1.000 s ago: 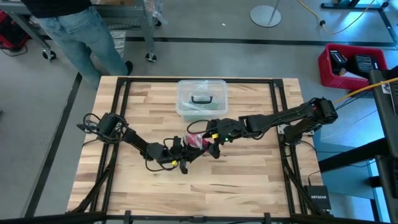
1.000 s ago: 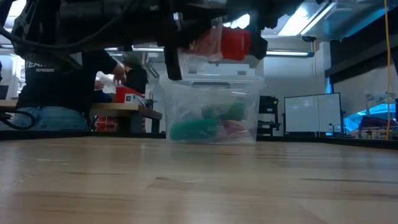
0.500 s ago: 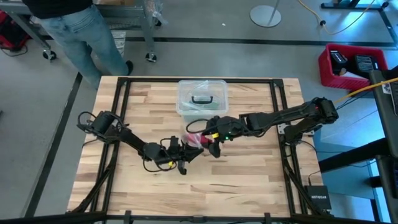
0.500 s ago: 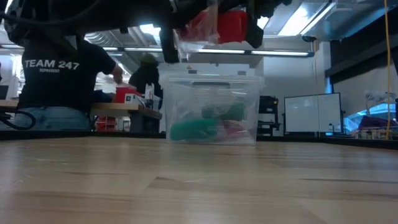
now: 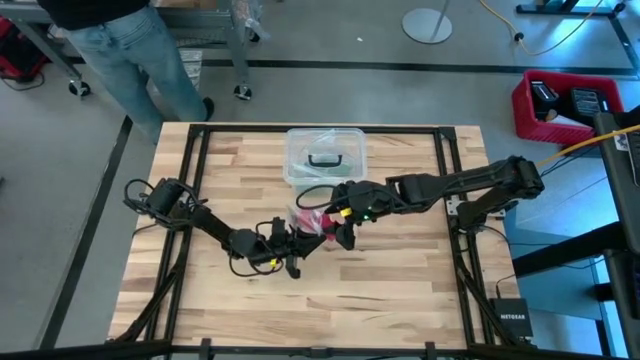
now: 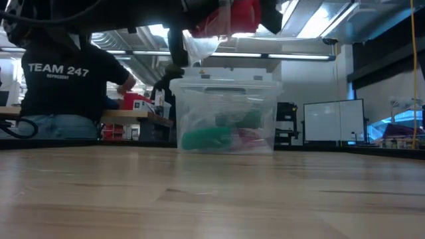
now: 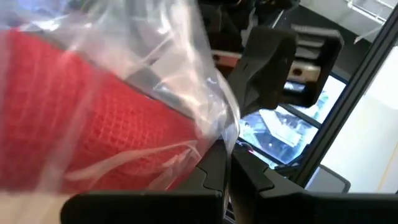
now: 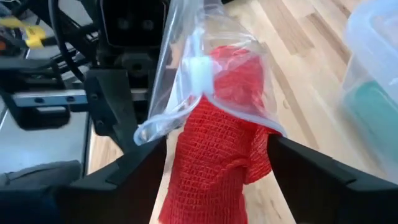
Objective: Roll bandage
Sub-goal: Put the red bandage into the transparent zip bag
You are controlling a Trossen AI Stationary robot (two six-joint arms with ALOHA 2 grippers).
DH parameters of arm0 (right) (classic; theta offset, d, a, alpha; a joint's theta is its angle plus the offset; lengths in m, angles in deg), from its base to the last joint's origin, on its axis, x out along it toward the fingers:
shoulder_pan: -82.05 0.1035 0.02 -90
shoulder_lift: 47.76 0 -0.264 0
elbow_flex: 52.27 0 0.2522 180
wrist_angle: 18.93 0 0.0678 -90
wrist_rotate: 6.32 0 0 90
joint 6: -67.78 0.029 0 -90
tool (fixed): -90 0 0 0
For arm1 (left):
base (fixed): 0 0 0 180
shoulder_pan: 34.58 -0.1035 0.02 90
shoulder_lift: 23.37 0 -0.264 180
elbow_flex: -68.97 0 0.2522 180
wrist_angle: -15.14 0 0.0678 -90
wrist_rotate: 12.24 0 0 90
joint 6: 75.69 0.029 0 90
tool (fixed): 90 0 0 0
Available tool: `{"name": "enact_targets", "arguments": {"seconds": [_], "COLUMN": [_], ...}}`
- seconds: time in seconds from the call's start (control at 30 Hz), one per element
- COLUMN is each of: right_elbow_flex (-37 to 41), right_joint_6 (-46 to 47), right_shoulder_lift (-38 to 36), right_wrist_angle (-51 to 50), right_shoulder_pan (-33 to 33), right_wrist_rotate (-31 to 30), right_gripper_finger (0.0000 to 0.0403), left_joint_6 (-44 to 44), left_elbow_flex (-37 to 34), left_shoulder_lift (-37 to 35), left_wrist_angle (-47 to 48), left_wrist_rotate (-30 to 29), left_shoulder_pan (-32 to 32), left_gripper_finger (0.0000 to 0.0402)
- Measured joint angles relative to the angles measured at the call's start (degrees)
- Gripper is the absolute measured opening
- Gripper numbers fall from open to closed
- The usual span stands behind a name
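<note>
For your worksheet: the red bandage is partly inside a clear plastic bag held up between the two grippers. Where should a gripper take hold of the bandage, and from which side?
Probably the bare end of the bandage sticking out of the plastic bag, across its narrow width, coming from the bag's open mouth. That end is uncovered fabric and already sits between the right gripper fingers; elsewhere slippery film covers it.

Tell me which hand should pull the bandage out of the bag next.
Probably the right hand: its fingers flank the red bandage where it sticks out of the clear bag. The left hand pinches the bag's side edge near its mouth, better suited to holding it.
</note>
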Motion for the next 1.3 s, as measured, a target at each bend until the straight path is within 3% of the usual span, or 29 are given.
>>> {"name": "enact_targets", "arguments": {"seconds": [0.17,0.53,0.73,0.87,1.3], "right_elbow_flex": [-4.9,-9.1,-0.8,3.2,4.5], "right_joint_6": [-2.1,-4.4,-4.0,-4.1,-10.0], "right_shoulder_lift": [0.0,0.0,0.1,0.0,1.8], "right_wrist_angle": [-8.6,-27.6,-23.7,-16.1,-2.6], "right_shoulder_pan": [0.0,2.0,10.2,14.1,13.8], "right_wrist_rotate": [0.0,-0.3,-16.2,-22.1,-25.5], "right_gripper_finger": [0.0286,0.0286,0.0286,0.0286,0.0286], "left_joint_6": [4.2,2.4,1.4,1.0,-2.1], "left_elbow_flex": [0.0,0.0,0.0,0.0,0.0], "left_shoulder_lift": [0.0,0.0,0.0,0.0,-0.1], "left_wrist_angle": [0.2,0.1,0.0,0.0,0.0], "left_wrist_rotate": [0.0,0.0,0.0,0.0,1.9], "left_shoulder_pan": [0.3,0.3,0.2,0.2,0.3], "left_gripper_finger": [0.0000,0.0000,0.0000,0.0000,0.0000]}}
